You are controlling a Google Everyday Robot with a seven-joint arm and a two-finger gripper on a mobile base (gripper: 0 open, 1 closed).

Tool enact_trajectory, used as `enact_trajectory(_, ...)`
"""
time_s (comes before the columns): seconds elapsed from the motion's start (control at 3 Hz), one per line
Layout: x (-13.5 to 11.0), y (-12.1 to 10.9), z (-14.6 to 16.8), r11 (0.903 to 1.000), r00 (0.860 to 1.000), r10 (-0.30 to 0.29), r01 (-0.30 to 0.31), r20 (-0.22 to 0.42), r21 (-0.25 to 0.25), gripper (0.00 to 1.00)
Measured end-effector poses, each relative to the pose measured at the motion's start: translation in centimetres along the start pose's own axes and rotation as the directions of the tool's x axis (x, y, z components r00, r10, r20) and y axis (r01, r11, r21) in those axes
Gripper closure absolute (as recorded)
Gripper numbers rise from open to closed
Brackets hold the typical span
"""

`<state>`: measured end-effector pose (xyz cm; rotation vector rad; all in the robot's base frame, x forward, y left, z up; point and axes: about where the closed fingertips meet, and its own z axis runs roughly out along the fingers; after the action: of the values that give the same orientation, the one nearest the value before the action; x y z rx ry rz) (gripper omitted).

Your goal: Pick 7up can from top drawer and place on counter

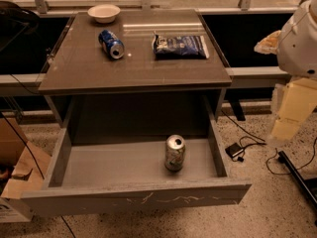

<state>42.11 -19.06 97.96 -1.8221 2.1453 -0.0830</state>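
The 7up can (175, 152) stands upright on the floor of the open top drawer (133, 198), right of centre and near the front panel. The counter (89, 68) lies above and behind the drawer. My gripper (288, 119) hangs at the right edge of the view, well to the right of the drawer and above the floor. It is pale beige under the arm's white body (298, 38). It holds nothing and is far from the can.
On the counter lie a blue can (111, 44) on its side, a white bowl (104, 13) at the back and a dark snack bag (180, 46). A cardboard box (17, 172) sits on the floor at left. A black adapter (235, 150) and cables lie at right.
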Motion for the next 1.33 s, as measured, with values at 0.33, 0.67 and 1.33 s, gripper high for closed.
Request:
enact_trajectory(0.33,0.0,0.0,0.0,1.0000,1.000,0.000,0.000,0.000,0.000,0.00)
enact_trajectory(0.67,-0.7,0.4,1.2,0.9998,1.000,-0.001,0.002,0.022,-0.018,0.00)
enact_trajectory(1.33,-6.3,1.4,5.6,0.9940,0.979,-0.085,0.096,0.184,-0.053,0.00)
